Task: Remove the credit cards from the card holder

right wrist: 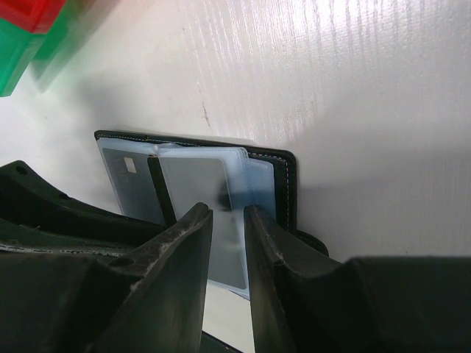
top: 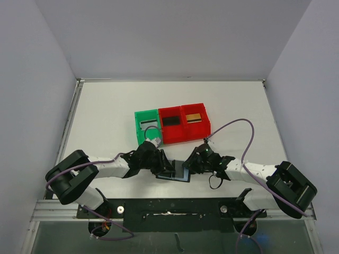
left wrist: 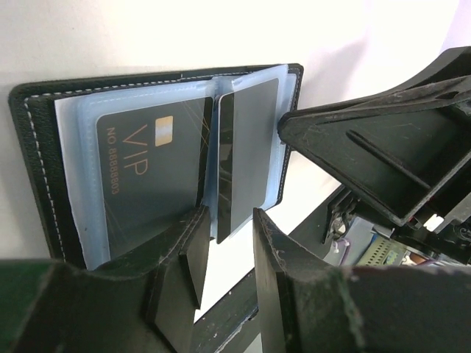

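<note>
The card holder [top: 179, 175] lies open on the table between my two grippers. In the left wrist view its left sleeve holds a dark card marked VIP [left wrist: 147, 176]. The middle sleeve holds a grey card with a black stripe [left wrist: 246, 147]. That card's lower edge reaches just between the tips of my left gripper [left wrist: 229, 220], whose jaws stand apart and do not touch it. My right gripper [right wrist: 228, 213] has its jaws slightly apart, with its tips on the clear sleeve over the grey card [right wrist: 199, 191]. A black card [top: 170, 120] and a gold card [top: 194, 117] lie in the red bins.
A green bin [top: 139, 128] and two red bins [top: 175, 138] stand in a row just behind the card holder. Grey walls close off the table on the left, right and back. A cable loops up from the right arm [top: 238, 124].
</note>
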Available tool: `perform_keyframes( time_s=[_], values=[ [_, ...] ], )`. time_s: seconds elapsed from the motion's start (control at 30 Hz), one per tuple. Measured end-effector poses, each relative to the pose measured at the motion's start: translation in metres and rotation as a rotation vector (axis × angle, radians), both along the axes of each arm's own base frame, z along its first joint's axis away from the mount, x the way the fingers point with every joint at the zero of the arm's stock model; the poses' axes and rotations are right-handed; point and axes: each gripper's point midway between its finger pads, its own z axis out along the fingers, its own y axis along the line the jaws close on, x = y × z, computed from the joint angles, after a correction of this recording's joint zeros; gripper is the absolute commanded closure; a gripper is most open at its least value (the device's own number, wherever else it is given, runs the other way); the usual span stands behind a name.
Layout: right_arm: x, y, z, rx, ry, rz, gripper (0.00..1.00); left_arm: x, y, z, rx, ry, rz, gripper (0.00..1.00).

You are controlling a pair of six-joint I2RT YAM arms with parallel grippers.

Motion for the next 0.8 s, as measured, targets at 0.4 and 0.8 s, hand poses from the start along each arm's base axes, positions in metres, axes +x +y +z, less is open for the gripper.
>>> perform_keyframes(
  time_s=[0.4,0.8],
  values=[
    [0.0004,0.0,-0.0004,0.013,0.002,0.0,0.73,0.0055,-0.0018,-0.0056,0.042,-0.006,-0.009,0.72],
    [0.0002,0.0005,-0.0005,0.026,-0.002,0.002,0.73,0.0028,-0.0058,-0.0104,0.015,0.013,-0.015,0.88]
  ],
)
